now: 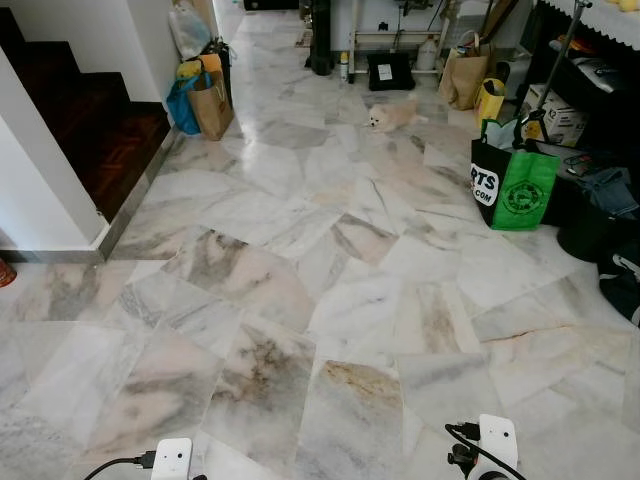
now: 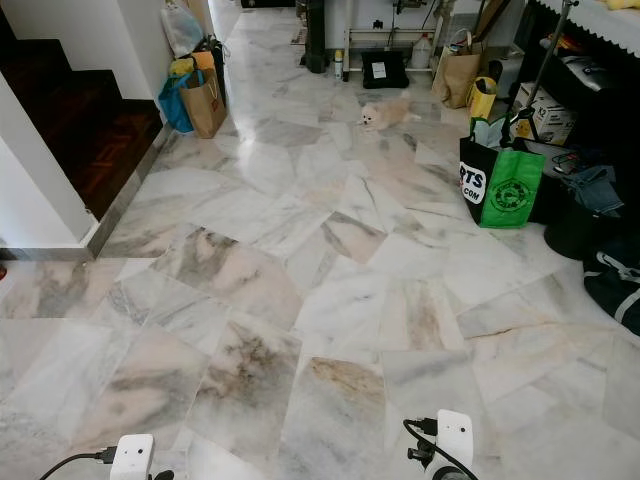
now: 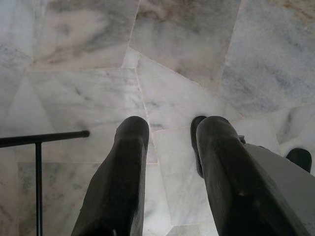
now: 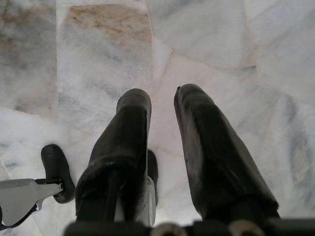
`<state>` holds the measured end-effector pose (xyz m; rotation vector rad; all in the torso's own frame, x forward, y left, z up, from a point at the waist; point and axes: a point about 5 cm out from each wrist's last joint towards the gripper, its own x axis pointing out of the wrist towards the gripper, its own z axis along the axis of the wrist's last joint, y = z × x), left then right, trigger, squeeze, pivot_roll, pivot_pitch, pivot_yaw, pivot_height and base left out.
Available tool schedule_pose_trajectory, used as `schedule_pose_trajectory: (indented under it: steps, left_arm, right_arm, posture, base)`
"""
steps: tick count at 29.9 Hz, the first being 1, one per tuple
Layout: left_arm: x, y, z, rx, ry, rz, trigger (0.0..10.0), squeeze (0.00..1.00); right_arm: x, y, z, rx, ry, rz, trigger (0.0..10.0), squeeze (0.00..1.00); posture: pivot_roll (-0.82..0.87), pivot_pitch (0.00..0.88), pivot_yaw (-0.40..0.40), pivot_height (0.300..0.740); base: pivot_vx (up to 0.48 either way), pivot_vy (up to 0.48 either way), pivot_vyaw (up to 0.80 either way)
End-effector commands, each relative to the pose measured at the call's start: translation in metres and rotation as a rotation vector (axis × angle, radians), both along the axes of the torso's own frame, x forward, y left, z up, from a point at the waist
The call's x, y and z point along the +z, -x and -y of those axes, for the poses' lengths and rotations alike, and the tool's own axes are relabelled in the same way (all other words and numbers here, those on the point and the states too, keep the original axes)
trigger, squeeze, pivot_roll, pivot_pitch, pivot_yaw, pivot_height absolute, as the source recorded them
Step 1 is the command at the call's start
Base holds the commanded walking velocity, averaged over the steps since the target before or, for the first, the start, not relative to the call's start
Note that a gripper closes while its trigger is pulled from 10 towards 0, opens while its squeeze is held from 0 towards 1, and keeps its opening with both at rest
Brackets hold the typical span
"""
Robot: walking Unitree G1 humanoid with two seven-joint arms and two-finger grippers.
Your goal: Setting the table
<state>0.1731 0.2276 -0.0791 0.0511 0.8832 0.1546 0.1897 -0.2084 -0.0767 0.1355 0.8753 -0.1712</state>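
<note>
Nearest, the left gripper [image 3: 167, 142] and the right gripper [image 4: 162, 113] hang over the marble floor [image 1: 330, 300], each with its fingers parted a little and nothing between them. Further off stand a green shopping bag [image 1: 522, 190] on the right and a brown paper bag [image 1: 212, 105] on the left by the stairs [image 1: 90, 130]; beyond lies a small pale dog [image 1: 392, 116]. Only the edge of a table with a white cloth shows at the top right, and no tableware can be made out here, so weight, fragility and grip points cannot be judged yet; probably plates need a rim hold.
</note>
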Motion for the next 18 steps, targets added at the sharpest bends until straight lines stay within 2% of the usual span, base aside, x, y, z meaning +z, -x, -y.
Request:
schedule_pose_trajectory:
  steps: [1,18]
  left_arm:
    - [0.0074,-0.0156,-0.0068,0.060,0.077,0.000,10.0,0.00]
    - [0.0079,-0.0159,-0.0081,0.042,0.065,-0.005,10.0,0.00]
  right_arm:
    - [0.0102,-0.0249,-0.0165,0.098,-0.072,0.024,10.0,0.00]
    - [0.0101,-0.0250,-0.0204,0.096,-0.106,0.037,10.0,0.00]
  posture:
    - [-0.02,0.023,-0.025,0.740]
    - [0.00,0.020,-0.018,0.740]
  base:
    - [0.000,0.000,0.00]
    - [0.000,0.000,0.00]
